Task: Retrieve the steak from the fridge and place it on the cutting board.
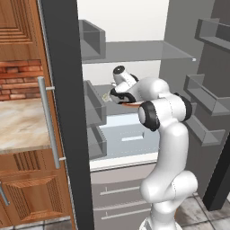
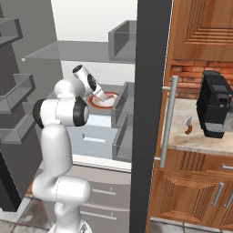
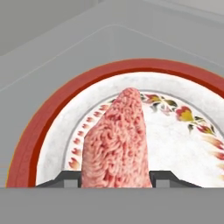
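A white robot arm reaches into an open fridge (image 1: 134, 54) with dark grey doors, grey shelves and a white back wall. In the hand view, the pincer (image 3: 116, 178) is clamped on the steak (image 3: 118, 140), a pinkish-red slab with paler streaks that stands between the two dark finger tips (image 3: 70, 178) at 6 o'clock and points toward 12 o'clock. Behind and beneath the steak lies a white plate (image 3: 175, 144) with a broad red rim and a ring of small flower patterns; whether the meat touches the plate cannot be told. The plate rests on a grey fridge shelf (image 3: 57, 57).

In the left base view, the arm rises from 5 o'clock and bends at the picture's centre, with the hand near the red plate edge (image 1: 130, 104) on the middle shelf. A pale blue-white drawer (image 1: 130, 137) sits below it. At 9 o'clock are a beige marbled bench (image 1: 20, 123), a red brick wall and brown wooden cabinets.

In the right base view, the arm rises from 7 o'clock, and the hand sits over the plate (image 2: 105, 101) just left of centre. At 3 o'clock, a black coffee machine (image 2: 214, 107) stands on the bench (image 2: 191, 136).
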Motion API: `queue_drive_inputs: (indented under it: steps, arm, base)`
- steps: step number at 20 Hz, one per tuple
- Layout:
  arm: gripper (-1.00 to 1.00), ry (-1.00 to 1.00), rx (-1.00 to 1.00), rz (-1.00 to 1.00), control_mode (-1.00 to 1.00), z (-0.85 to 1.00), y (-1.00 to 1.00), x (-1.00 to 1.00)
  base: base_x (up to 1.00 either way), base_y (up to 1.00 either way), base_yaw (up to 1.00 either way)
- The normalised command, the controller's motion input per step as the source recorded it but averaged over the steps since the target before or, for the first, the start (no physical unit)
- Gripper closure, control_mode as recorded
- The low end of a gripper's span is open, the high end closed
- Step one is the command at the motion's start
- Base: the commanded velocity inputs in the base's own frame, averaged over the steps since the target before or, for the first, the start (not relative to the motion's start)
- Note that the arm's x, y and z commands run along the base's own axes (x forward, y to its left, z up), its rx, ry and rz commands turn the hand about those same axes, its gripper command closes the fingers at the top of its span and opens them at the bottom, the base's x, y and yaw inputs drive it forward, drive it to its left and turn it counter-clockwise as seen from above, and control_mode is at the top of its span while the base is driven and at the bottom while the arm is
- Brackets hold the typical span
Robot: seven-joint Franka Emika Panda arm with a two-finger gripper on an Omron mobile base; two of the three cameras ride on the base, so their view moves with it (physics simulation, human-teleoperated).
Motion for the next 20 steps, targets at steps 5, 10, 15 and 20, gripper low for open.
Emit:
queue_drive_inputs:
  steps: [5,10,15,20]
  arm:
    - [1.00,-0.13,0.00,0.02,-1.00,0.00,0.00,-0.25]
    - [1.00,-0.15,0.00,0.06,-1.00,0.00,0.00,-0.55]
    - [1.00,-0.08,0.00,0.07,-1.00,0.18,-0.09,-0.48]
    - [1.00,-0.02,0.00,0.08,-1.00,0.22,-0.21,-0.41]
  base:
    - [0.00,0.00,0.00]
    - [0.00,0.00,0.00]
    - [0.00,0.00,0.00]
    - [0.00,0.00,0.00]
